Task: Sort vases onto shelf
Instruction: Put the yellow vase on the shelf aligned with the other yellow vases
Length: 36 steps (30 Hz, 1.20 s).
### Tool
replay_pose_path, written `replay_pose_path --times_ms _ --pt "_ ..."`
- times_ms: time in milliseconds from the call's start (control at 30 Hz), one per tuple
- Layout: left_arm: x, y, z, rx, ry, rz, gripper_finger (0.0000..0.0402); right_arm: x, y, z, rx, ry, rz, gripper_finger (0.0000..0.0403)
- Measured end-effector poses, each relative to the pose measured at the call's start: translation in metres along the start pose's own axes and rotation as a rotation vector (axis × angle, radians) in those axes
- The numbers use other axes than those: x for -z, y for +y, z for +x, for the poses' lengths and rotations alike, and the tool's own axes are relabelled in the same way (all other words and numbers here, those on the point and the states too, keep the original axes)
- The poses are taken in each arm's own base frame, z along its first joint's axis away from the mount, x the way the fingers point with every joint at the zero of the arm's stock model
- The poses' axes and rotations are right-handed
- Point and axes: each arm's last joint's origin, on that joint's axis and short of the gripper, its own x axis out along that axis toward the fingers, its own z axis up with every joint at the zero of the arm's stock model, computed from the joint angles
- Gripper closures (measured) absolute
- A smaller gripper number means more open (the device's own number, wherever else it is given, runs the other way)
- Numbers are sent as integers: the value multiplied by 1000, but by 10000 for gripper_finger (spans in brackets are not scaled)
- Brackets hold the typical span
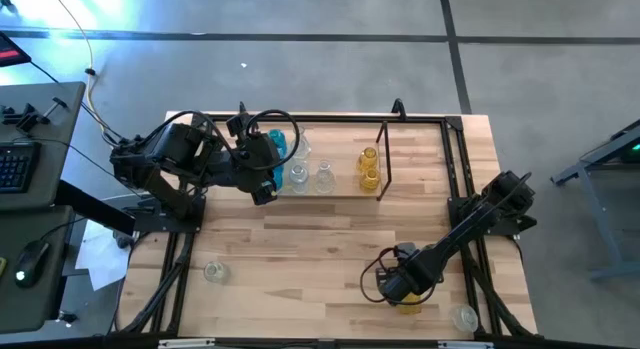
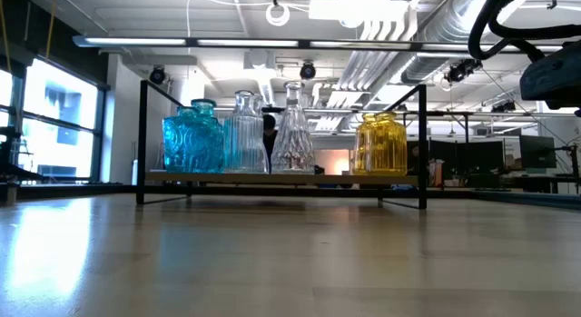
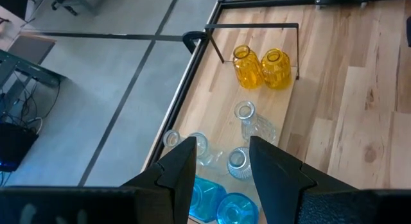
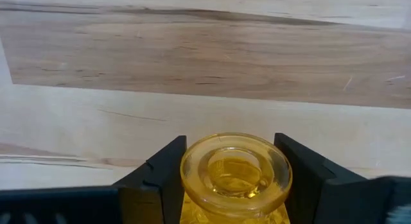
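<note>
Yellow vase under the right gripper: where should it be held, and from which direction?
Take the yellow vase by the neck just below its flared lip, coming straight down from above. It stands upright on the table, mouth up, and the lip is wider than the neck, so it should resist slipping. The right gripper already straddles the rim with a finger on each side.

Light wood table (image 1: pixel 330 234) edged by black frame (image 1: pixel 455 159); shelf (image 1: pixel 383 161) at the far side carrying blue vases (image 2: pixel 192 138), clear vases (image 2: pixel 270 133) and yellow vases (image 2: pixel 380 144); near edge: clear vase (image 1: pixel 214 272), yellow vase (image 1: pixel 410 305), clear vase (image 1: pixel 463 316).
</note>
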Motion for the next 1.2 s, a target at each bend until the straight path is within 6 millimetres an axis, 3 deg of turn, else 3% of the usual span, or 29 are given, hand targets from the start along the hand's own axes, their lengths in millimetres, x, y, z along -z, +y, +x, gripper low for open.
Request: replay_pose_path --times_ms 400,633,967,1200 --pt "0 -1 0 22 6 -18 266 -1 0 -1 -22 -28 -44 235" --pt "0 -1 0 21 6 -18 266 -8 -2 -18 -157 -175 -40 235" --pt "0 -1 0 21 6 -27 266 -27 3 -63 -403 -457 -133 235" --pt "0 0 0 15 4 -43 266 -55 17 -113 -368 -595 -265 235"
